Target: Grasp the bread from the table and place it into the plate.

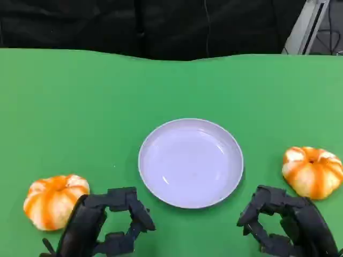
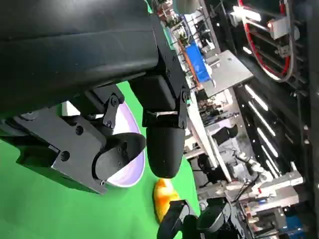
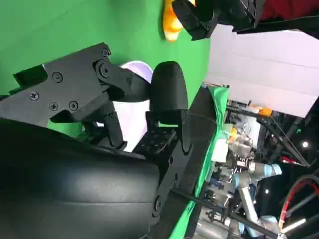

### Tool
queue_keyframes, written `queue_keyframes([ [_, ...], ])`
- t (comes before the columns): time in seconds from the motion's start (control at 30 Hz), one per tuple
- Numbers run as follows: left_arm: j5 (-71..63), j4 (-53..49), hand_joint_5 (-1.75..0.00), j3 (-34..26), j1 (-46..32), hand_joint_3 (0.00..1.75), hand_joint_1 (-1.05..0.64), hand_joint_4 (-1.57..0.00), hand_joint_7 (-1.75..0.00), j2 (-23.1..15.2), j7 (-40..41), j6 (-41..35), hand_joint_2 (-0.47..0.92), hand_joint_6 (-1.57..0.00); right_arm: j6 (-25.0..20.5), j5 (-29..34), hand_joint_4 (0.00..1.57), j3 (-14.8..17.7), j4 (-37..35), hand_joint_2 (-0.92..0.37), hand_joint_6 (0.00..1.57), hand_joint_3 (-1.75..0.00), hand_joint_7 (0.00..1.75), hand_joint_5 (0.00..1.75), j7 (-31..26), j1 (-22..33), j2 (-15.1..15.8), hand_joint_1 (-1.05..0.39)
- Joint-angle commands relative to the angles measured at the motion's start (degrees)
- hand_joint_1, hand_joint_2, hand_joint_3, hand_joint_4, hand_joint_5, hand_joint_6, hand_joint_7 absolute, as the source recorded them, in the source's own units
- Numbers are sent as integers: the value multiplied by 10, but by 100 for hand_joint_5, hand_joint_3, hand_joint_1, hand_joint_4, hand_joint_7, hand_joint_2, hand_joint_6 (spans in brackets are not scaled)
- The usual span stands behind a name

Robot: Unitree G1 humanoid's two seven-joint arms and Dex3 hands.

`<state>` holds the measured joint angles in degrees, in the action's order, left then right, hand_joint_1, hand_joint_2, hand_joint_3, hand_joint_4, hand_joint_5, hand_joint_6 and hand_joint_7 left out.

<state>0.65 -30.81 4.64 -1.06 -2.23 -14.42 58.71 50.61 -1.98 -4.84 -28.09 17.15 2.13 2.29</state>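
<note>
- The left hand holds nothing, its fingers closed.
- The right hand too.
- Pumpkin-shaped breads flank the white plate.
- No writing shows.

open green table around central plate, bread at left, bread at right

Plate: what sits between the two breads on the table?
Head view: the plate, empty, lies between the left bread and the right bread, with bare green table on either side of it.
</note>
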Motion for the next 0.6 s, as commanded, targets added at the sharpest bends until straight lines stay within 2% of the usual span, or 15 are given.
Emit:
queue_keyframes([
  [0.03,4,-1,-140,-4,4,97,0,-94,-111,-5,3,3,62,-102,2,-11,75,4,-4,-67,78,-84,129,158,2,-3,5,-19],
  [0.6,-19,-11,-138,20,-2,98,-2,-94,-111,5,4,15,58,-101,4,-6,74,6,-6,-68,79,-82,128,157,-1,-4,9,-20],
])
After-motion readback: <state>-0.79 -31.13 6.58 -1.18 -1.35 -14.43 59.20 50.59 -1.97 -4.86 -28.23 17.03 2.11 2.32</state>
